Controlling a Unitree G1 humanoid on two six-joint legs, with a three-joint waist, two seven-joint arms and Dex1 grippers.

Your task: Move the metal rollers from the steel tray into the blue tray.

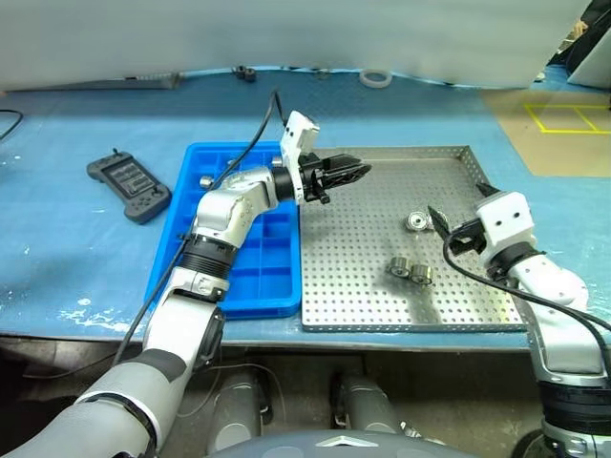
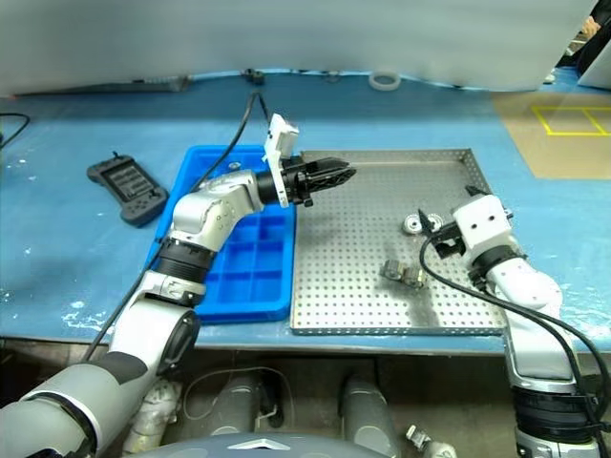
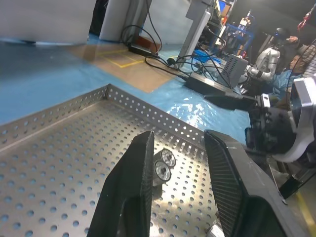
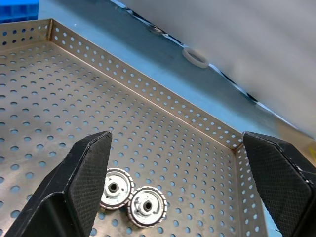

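Note:
The steel tray (image 1: 382, 205) lies on the blue table, with the blue tray (image 1: 250, 272) against its left side. A pair of metal rollers (image 1: 416, 221) rests right of the tray's middle, and two more (image 1: 399, 268) (image 1: 421, 275) lie nearer the front. One roller (image 1: 205, 181) sits in a far-left compartment of the blue tray. My left gripper (image 1: 363, 172) hovers over the steel tray's left part, pointing right, mostly shut with nothing between its fingers. My right gripper (image 1: 459, 204) stands wide open by the tray's right side. In the right wrist view the roller pair (image 4: 114, 187) lies near one finger.
A dark grey handheld controller (image 1: 129, 186) lies left of the blue tray. A white tape ring (image 1: 375, 78) sits at the table's far edge. Brown flooring with yellow tape lines (image 1: 563, 119) lies at the far right. A black cable trails from each wrist.

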